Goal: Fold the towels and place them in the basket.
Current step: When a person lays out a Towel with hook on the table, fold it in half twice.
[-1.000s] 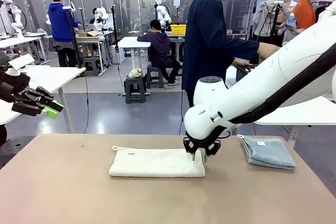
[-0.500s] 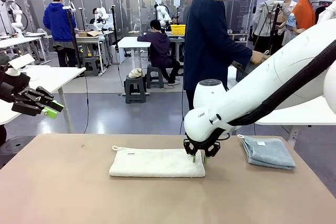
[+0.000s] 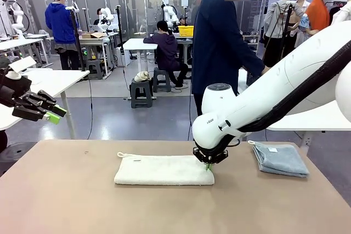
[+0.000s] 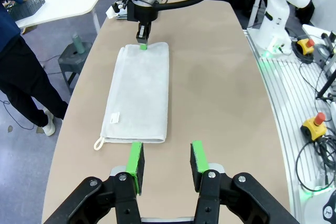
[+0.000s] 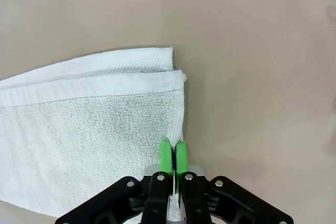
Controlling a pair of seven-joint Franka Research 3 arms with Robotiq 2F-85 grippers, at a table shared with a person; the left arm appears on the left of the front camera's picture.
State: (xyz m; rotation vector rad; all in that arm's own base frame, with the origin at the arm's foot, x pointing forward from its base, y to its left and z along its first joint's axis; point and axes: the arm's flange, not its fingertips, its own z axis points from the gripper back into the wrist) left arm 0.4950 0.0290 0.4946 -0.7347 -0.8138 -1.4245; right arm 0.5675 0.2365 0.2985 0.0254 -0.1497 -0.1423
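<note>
Though right of cream towel, 1 folded blue-grey towel.

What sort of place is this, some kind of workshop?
Probably a robotics lab or test hall: a white robot arm at a cream towel, rows of white workbenches with people at them, and red emergency-stop buttons beside the rig.

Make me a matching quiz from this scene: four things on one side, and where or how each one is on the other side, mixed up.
1. cream towel
2. blue-grey towel
3. left gripper
4. right gripper

A. jaws open, holding nothing
B. folded small, at the right side of the table
C. pinched shut on a towel's end
D. lying long across the middle

Pairs: 1-D, 2-B, 3-A, 4-C
</note>
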